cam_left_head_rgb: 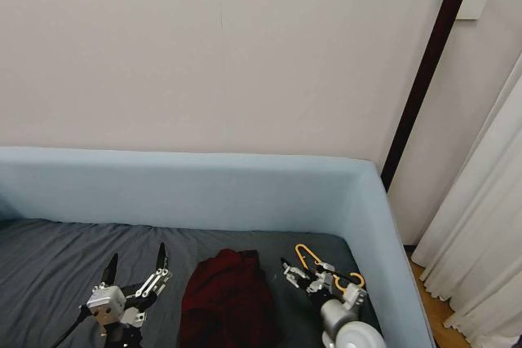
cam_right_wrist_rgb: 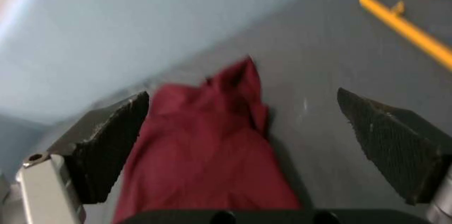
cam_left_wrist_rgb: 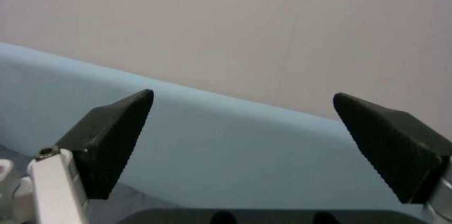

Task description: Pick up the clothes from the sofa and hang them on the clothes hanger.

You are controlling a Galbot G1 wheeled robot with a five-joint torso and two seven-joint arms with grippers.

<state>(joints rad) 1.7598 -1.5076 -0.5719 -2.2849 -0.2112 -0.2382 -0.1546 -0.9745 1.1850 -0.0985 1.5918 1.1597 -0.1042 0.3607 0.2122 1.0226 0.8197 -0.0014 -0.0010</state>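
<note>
1. Currently, the dark red garment point(cam_left_head_rgb: 227, 299) is being shown crumpled on the grey seat point(cam_left_head_rgb: 49, 258) of the sofa point(cam_left_head_rgb: 367, 226), between the two grippers.
2. Its right edge is being flanked by the right gripper point(cam_left_head_rgb: 306, 276), just beside it, fingers spread wide and nothing being pinched; from the right wrist view the garment point(cam_right_wrist_rgb: 205, 155) is being framed between those spread fingers point(cam_right_wrist_rgb: 106, 144).
3. The left gripper point(cam_left_head_rgb: 137, 254) is being held near the garment's other side, likewise spread and empty, and is being pointed at the light blue backrest point(cam_left_wrist_rgb: 233, 150).
4. The yellow hanger point(cam_left_head_rgb: 306, 257) is being shown flat on the seat, close against the right gripper.
5. The sofa is being backed by a pale wall point(cam_left_head_rgb: 204, 55); a dark post with a crossbar and a white curtain point(cam_left_head_rgb: 481, 242) are being seen to the right.
</note>
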